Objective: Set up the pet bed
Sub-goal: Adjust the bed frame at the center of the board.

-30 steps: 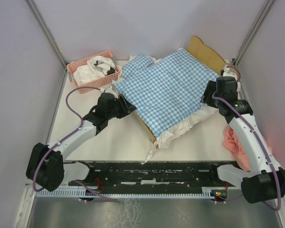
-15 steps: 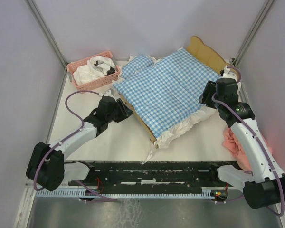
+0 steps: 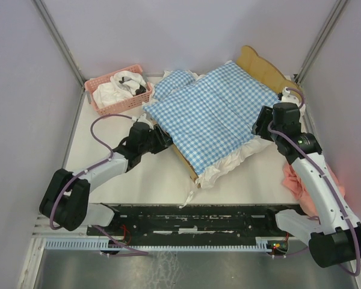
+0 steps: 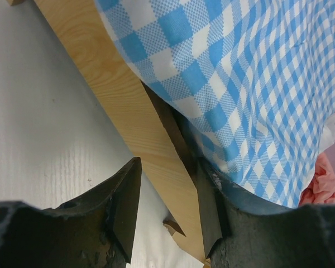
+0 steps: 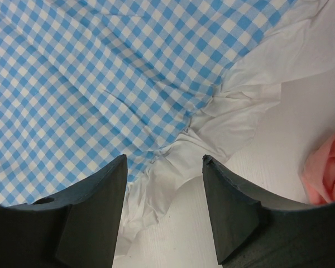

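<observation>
Left gripper (image 4: 167, 162): jaws half parted, side rail of pet bed (image 4: 123, 95) between them. Right gripper (image 5: 164, 162): jaws wide, empty, ruffled edge of gingham bedding (image 5: 100, 72) just ahead.

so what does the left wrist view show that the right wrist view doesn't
Only left wrist: the pet bed, its light-wood rail running between the open jaws of the left tool. Only right wrist: a white ruffle under the open right tool. Both: the blue gingham bedding, a pink cloth and the white table.
</observation>
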Controlling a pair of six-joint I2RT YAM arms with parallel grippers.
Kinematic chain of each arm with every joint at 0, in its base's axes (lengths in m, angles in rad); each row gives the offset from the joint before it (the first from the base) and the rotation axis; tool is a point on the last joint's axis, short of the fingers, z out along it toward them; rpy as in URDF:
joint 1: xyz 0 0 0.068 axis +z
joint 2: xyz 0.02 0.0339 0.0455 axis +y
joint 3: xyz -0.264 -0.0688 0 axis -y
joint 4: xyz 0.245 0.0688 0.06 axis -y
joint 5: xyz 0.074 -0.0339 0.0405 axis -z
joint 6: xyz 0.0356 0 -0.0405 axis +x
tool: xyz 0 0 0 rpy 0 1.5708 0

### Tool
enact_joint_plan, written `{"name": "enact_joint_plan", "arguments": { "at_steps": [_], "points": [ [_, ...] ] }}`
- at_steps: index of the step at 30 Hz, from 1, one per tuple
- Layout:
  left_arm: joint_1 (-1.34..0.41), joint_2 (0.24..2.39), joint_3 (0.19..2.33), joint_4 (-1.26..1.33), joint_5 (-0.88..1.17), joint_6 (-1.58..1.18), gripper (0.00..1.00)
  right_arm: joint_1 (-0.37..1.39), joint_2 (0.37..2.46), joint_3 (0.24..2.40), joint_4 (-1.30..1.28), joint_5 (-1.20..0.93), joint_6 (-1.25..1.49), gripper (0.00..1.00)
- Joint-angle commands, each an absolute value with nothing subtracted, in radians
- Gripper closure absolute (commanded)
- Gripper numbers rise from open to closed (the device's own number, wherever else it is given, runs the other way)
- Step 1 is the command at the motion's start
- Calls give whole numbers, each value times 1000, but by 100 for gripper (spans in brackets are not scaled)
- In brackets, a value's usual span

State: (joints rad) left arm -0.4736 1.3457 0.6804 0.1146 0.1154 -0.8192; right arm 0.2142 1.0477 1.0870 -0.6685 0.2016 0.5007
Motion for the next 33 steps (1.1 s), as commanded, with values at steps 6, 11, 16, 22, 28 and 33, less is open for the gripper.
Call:
{"name": "enact_joint_plan", "arguments": {
  "at_steps": [6,11,16,22,28,33],
  "points": [
    [-482,1431,694,200,144,-889,49,221,1043,1072,-624,194,506,35],
    [-489,1451,752,30,77,-868,56,226,1046,1054,-632,188,485,35],
    [-488,1410,804,-149,4,-792,74,241,1016,1035,-674,183,465,35],
    [-484,1347,864,-300,-92,-681,94,289,944,951,-707,64,481,35],
    [-442,1353,943,-388,-124,-621,97,443,897,847,-671,6,535,35],
    [-383,1364,998,-415,-108,-566,97,571,914,825,-596,50,564,34]
  ]
}}
